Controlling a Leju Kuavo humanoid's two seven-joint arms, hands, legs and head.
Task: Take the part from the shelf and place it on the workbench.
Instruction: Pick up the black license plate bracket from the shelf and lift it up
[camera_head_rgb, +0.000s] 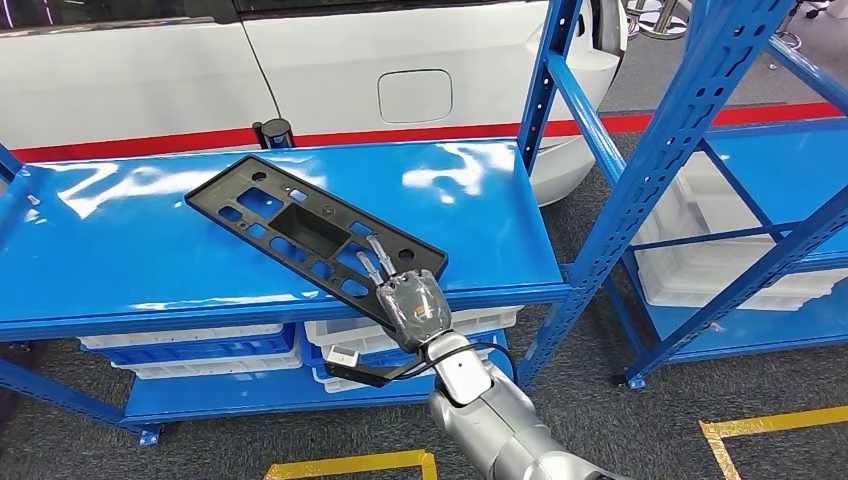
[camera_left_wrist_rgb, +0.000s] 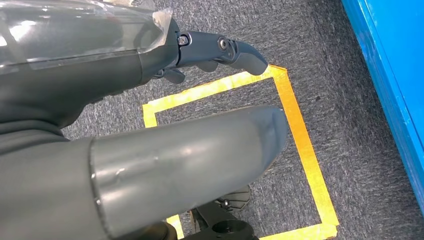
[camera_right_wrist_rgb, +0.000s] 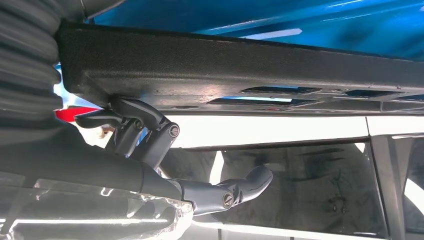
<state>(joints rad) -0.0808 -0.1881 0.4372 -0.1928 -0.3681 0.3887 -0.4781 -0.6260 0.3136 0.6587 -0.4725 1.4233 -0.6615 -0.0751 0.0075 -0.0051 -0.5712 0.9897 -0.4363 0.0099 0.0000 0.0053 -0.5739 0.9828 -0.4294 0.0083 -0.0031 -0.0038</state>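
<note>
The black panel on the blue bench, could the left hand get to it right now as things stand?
Probably not without a big move. The left hand hangs low over the grey carpet and yellow floor tape, empty, beside the blue bench. The black panel lies on the benchtop, its near end held by the right hand.

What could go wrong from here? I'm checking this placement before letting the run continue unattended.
1. The right hand grips the long black plastic panel with cut-outs at one end only, so the far end may swing or sag.
2. That gripped end overhangs the front edge of the glossy blue workbench top; released here, the panel could tip or slide off.
3. The right wrist view shows few fingers touching the panel, so it may slip.
</note>
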